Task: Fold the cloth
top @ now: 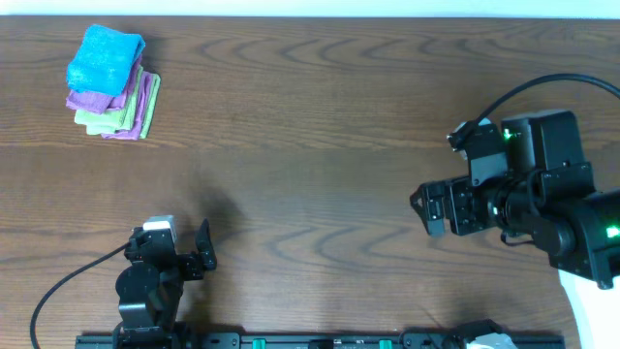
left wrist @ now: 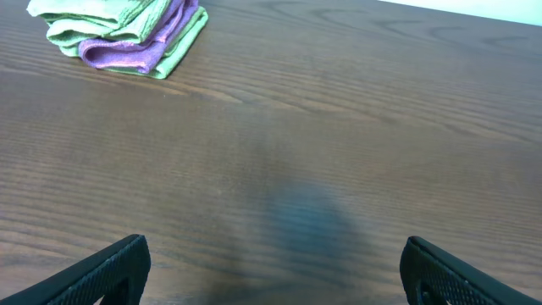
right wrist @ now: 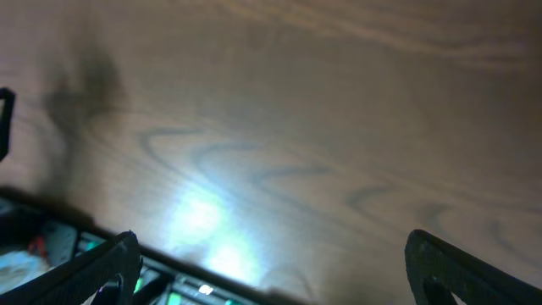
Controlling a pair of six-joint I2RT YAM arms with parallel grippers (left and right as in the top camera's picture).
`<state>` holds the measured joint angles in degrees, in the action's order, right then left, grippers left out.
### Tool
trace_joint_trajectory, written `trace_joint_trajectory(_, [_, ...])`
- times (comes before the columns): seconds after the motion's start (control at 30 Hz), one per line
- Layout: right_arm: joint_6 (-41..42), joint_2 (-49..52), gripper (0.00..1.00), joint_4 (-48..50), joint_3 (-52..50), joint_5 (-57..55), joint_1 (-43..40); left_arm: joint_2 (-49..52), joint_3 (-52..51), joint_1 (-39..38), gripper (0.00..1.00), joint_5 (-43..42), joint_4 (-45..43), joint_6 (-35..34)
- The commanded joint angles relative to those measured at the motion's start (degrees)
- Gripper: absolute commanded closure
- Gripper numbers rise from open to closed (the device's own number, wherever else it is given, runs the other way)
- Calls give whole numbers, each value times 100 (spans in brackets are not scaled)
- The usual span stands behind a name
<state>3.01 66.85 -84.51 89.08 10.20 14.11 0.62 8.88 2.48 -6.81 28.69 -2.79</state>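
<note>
A stack of folded cloths (top: 108, 82), blue on top with purple and green beneath, lies at the far left of the wooden table. It also shows in the left wrist view (left wrist: 123, 32) at the upper left. No unfolded cloth is in view. My left gripper (top: 199, 254) is open and empty near the front left edge, well apart from the stack; its fingers frame bare wood (left wrist: 271, 271). My right gripper (top: 431, 211) is open and empty at the right side, above bare table (right wrist: 271, 271).
A black rail with green lights (top: 320, 340) runs along the table's front edge and shows in the right wrist view (right wrist: 102, 254). A white object (top: 591, 310) sits at the lower right corner. Black cables trail from both arms.
</note>
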Motion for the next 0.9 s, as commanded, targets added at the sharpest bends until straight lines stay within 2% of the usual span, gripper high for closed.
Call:
trace_joint_trajectory(0.0, [-442,-35,1,254,-24,-470,46,-35,-96,22,5,103,-22,-2])
trace_joint_trajectory(0.13, [-1106,-678,1,1259,-520,-549,44,-35,-96,22,5,103,-22,-2])
trace_joint_trajectory(0.3, [-1504,-1987,1,2177,-1707,-551,-42,-35,-96,22,5,103,-22,-2])
trace_joint_trajectory(0.4, [-1539,-2883,1,2610,-2586,-549,-214,-35,-96,22,5,103,-22,-2])
trace_joint_trajectory(0.63, [-1534,-4221,1,3174,-4094,-549,-857,-35,-96,22,5,103,-22,-2])
trace_joint_trajectory(0.87, [-1528,-5434,1,3812,-5628,-522,-981,-35,-96,22,5,103,-22,-2])
